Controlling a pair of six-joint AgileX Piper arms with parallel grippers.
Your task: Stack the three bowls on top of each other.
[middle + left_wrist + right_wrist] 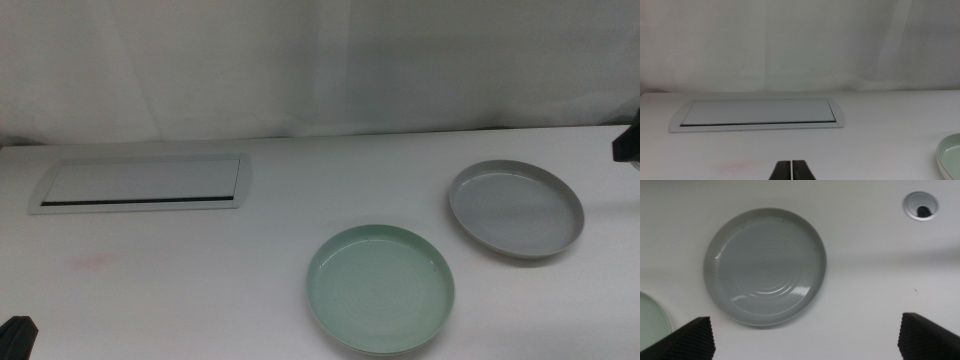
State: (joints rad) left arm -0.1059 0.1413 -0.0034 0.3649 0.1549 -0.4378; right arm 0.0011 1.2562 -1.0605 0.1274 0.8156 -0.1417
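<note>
Two shallow plastic bowls, both empty, apart on the white table (200, 290).
Mint green round bowl (381, 289) near grey round bowl (516, 208); left gripper (791, 170) jaws together, right gripper (805, 337) jaws wide apart above the grey one.

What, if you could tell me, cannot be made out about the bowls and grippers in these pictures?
- White bowl: not clearly visible in any view; maybe under the mint green bowl, whose lower rim looks doubled.
- Mint green bowl: cut by the frame edge in both wrist views.
- Right gripper: middle view shows only a dark piece at the right edge.
- Left gripper: only its tips show.

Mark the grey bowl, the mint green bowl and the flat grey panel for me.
grey bowl (516, 208): middle view, centre of its floor.
mint green bowl (380, 290): middle view, centre of its floor.
flat grey panel (145, 182): middle view, middle of its top face.
</note>
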